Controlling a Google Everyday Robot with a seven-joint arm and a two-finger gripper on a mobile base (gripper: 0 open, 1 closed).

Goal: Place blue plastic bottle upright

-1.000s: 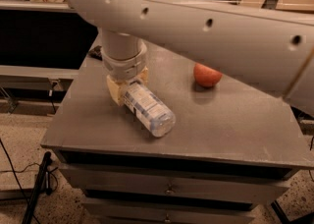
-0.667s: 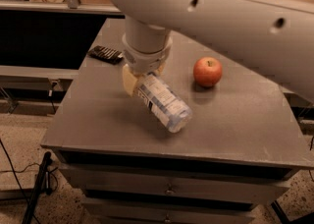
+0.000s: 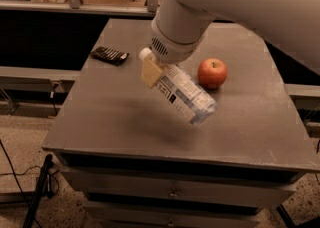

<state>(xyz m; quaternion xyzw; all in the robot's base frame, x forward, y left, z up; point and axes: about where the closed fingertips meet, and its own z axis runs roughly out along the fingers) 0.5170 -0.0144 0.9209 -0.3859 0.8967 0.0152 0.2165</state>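
The blue plastic bottle point(image 3: 185, 95) is clear bluish plastic with a white cap and a pale label with dark print. It hangs tilted above the grey table point(image 3: 120, 122), cap up-left, base down-right, casting a shadow below. My gripper point(image 3: 156, 68) is shut on the bottle's upper part near the cap; one cream-coloured finger point(image 3: 150, 72) shows in front of the neck. The big white arm comes in from the top right and hides the other finger.
A red apple point(image 3: 212, 73) sits on the table just right of the bottle. A dark flat device point(image 3: 109, 55) lies at the table's left edge. Drawers are below the tabletop. Shelving with bags stands behind. Cables lie on the floor at left.
The gripper has lifted the bottle off the table and carried it right toward the apple. The arm has shifted, showing the dark device fully.
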